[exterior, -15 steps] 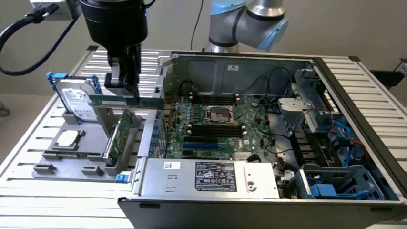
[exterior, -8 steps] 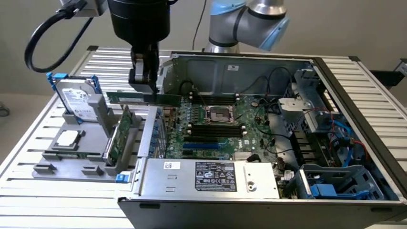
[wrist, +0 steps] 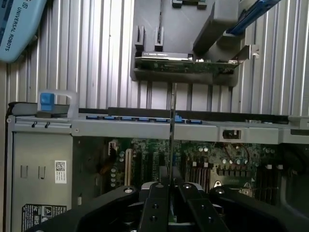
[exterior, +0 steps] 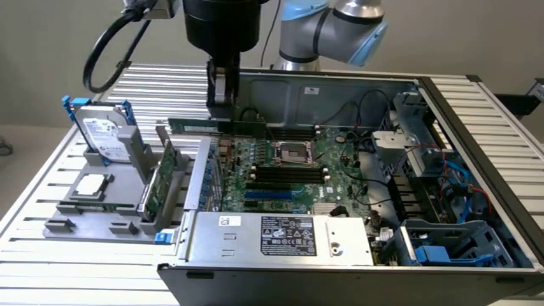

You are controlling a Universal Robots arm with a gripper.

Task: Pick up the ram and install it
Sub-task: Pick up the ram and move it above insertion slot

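One ram [exterior: 192,125] held clamped in end effector [exterior: 223,116], long axis level, approx parallel w/ mobo DIMM slots [exterior: 289,173]; slots lie below, toward exterior view's right.

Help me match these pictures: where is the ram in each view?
Exterior view: the ram hangs level from the gripper, over the case wall on the exterior view's left.
Wrist view: the ram is an edge-on strip clamped in the gripper.
Shared landmark: the motherboard.
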